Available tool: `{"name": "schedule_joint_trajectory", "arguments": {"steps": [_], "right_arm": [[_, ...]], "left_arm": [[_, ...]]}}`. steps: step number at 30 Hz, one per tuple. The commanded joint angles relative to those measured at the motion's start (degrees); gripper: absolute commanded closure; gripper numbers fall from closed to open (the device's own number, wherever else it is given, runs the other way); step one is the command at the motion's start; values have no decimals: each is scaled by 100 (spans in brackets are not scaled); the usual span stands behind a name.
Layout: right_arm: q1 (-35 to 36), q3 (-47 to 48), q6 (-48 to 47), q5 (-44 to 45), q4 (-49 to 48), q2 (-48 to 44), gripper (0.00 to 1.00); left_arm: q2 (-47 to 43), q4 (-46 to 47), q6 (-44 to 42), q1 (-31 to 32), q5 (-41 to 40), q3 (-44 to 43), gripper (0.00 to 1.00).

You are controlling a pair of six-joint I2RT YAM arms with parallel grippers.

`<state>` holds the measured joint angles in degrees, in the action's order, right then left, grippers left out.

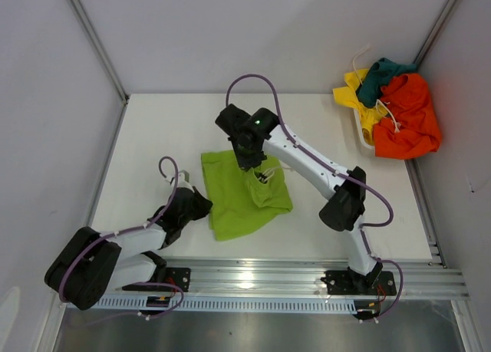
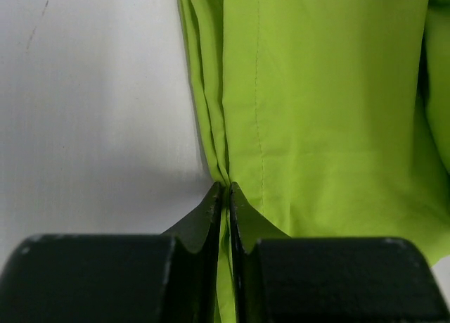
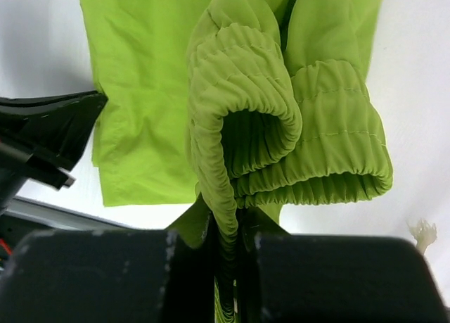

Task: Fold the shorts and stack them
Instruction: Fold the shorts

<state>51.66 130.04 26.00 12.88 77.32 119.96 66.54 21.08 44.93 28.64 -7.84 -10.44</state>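
1. Top view: the lime green shorts lie mid tabletop, partly folded. One bunched part is raised under the right gripper, and the left gripper sits at the cloth's left edge.
2. Same view, far right corner: orange shorts, yellow shorts and teal shorts are heaped in the basket, well apart from the green pair.
3. Left wrist view: the jaws are pinched nearly closed on the thin, layered side edge of the green pair. The cloth spreads away from the pinch, mostly smooth.
4. Right wrist view: the jaws are closed on the gathered waistband, which curls into a roll above the fingers. A white drawstring end lies loose off to the side.
5. Handling, my judgement: the fabric is light, limp and thin, and it won't hold a crease on its own (it sags wherever it is unsupported). It looks smooth, so layers may slide over each other.
6. Where to hold: the elastic waistband is the thickest, surest grip. Hems and side seams are second best, and both layers should be pinched together. Avoid the drawstring, which would likely just pull through.
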Motion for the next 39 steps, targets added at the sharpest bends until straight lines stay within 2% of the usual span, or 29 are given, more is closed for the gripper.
{"name": "schedule_joint_trajectory", "arguments": {"steps": [1,14,26,32,39], "right_arm": [[134,-75,142,-32,-199,395,99],[239,-110,757,329,-674,1222,98],[292,-312,924,416,-850,1038,96],[301,-295,1283,724,-797,1179,96],[371,-541,1434,1041,-1229,932,95]], "left_arm": [[-177,-7,-107,36,-95,50,90],[-502,-43,-81,27,-16,191,90],[-204,168,-81,36,37,165,89],[-203,221,-54,36,89,182,88],[-177,282,-54,27,133,191,89]]}}
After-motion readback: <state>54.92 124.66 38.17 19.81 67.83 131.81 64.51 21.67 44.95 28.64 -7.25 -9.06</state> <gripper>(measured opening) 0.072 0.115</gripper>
